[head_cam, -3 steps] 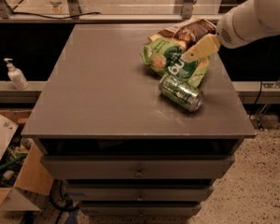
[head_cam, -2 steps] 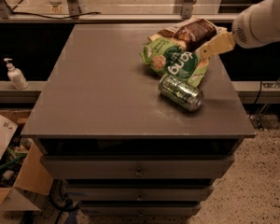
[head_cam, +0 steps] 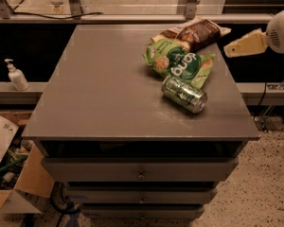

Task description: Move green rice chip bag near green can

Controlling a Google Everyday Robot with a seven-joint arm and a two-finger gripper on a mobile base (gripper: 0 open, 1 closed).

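The green rice chip bag [head_cam: 178, 63] lies flat on the grey table top [head_cam: 104, 89], right of centre. The green can [head_cam: 184, 94] lies on its side just in front of the bag, touching its near edge. My gripper [head_cam: 231, 49] shows as a pale cream tip at the right edge of the view, beyond the table's right side and to the right of the bag. It holds nothing that I can see.
A brown-and-cream snack bag [head_cam: 199, 31] lies behind the green bag at the table's far right. Drawers [head_cam: 141, 169] sit under the table top. A sanitiser bottle [head_cam: 16, 75] stands on a ledge at left, cardboard boxes [head_cam: 9, 174] on the floor.
My gripper has pulled away to the right, off the green bag and past the table's right edge. The bag and the can have stayed in place.
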